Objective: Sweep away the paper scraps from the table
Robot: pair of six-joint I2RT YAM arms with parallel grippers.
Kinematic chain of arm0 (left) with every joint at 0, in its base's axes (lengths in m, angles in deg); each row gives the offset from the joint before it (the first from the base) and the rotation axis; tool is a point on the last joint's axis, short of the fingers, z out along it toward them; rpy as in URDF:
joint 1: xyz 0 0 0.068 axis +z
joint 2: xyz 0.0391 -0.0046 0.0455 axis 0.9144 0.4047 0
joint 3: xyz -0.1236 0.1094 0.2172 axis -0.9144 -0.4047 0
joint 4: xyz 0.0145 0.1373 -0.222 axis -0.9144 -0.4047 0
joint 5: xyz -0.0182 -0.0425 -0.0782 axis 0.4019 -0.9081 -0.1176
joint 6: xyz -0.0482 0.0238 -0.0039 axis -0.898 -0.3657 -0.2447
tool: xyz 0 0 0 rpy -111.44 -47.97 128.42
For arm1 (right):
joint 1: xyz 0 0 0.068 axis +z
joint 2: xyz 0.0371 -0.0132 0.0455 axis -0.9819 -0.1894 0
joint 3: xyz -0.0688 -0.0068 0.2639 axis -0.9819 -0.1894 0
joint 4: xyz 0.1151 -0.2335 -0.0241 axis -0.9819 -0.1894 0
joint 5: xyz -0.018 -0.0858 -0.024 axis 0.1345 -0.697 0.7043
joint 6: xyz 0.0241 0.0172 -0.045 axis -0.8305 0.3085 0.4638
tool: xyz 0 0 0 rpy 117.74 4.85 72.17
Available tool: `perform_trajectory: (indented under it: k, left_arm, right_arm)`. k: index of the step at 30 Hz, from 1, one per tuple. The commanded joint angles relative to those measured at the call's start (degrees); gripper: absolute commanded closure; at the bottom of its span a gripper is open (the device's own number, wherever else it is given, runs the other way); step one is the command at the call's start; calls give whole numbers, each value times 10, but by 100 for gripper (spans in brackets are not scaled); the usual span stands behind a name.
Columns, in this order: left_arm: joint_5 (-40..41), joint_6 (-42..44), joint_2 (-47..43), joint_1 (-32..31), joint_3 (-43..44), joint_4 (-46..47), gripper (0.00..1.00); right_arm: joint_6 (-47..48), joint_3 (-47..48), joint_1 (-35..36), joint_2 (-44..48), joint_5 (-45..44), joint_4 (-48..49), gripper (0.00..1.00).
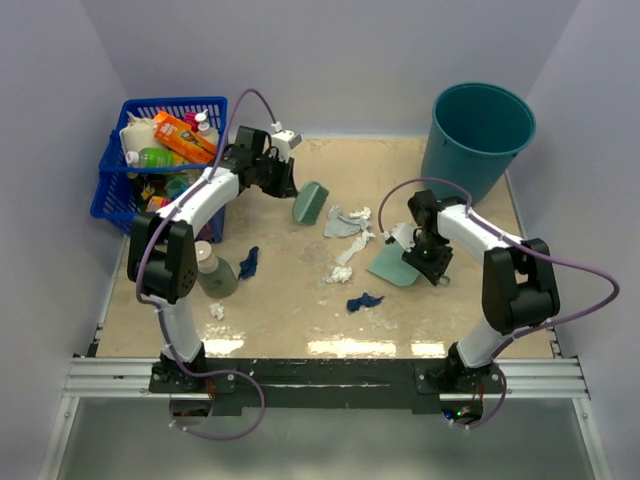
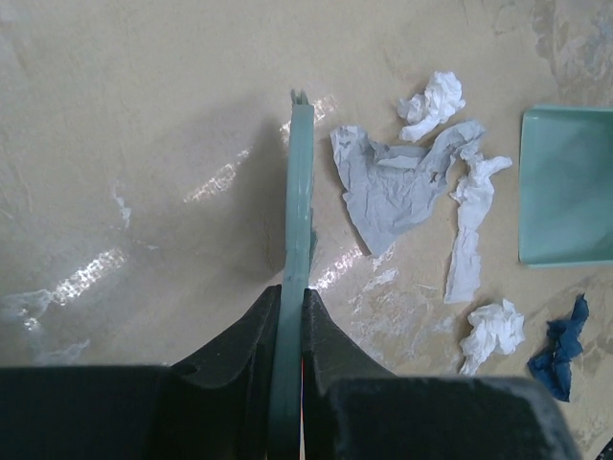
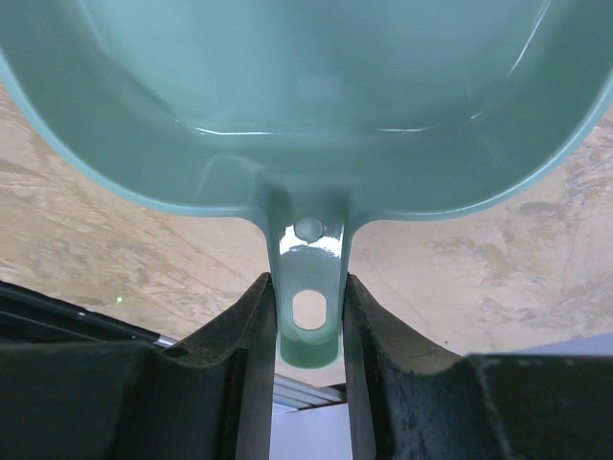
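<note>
My left gripper (image 1: 287, 180) (image 2: 291, 297) is shut on the teal hand brush (image 1: 311, 202) (image 2: 299, 211), held edge-on just left of the paper scraps. A pale grey-blue scrap (image 1: 345, 222) (image 2: 393, 187) lies beside the brush, with white scraps (image 2: 433, 103) (image 2: 469, 240) (image 1: 340, 272) and a navy one (image 1: 364, 300) (image 2: 563, 347) nearby. Another navy scrap (image 1: 248, 262) and a small white one (image 1: 217, 311) lie by the left arm. My right gripper (image 1: 432, 262) (image 3: 306, 297) is shut on the teal dustpan's handle (image 3: 308, 316). The dustpan (image 1: 395, 265) (image 2: 567, 182) rests on the table (image 1: 290, 320) right of the scraps.
A blue basket (image 1: 120, 180) full of bottles and packets stands at the back left. A teal bucket (image 1: 480, 135) stands at the back right. A greenish bottle (image 1: 215, 275) sits beside the left arm. A black rail (image 1: 320, 368) runs along the front edge.
</note>
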Motion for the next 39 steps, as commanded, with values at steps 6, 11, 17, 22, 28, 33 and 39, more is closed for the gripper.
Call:
perform_trajectory:
  k: [6, 11, 17, 22, 28, 33, 39]
  left_arm:
    - [-25, -26, 34, -37, 50, 12, 100]
    - [-47, -44, 68, -72, 59, 32, 100]
    - [-256, -154, 91, -102, 60, 132, 100]
    - [-237, -110, 67, -77, 75, 93, 100]
    - [-224, -98, 35, 1, 64, 76, 100]
    - [-197, -78, 68, 20, 118, 77, 100]
    - [-164, -91, 137, -5, 182, 143, 100]
  right_arm:
    - [-49, 80, 3, -38, 33, -71, 100]
    - [-58, 100, 6, -66, 36, -78, 100]
    - [-66, 129, 9, -84, 41, -89, 100]
    - [-64, 103, 9, -60, 36, -79, 100]
    - [-69, 59, 10, -30, 39, -63, 100]
    - [-68, 48, 7, -2, 46, -88, 100]
    - [-77, 29, -20, 42, 64, -129, 100]
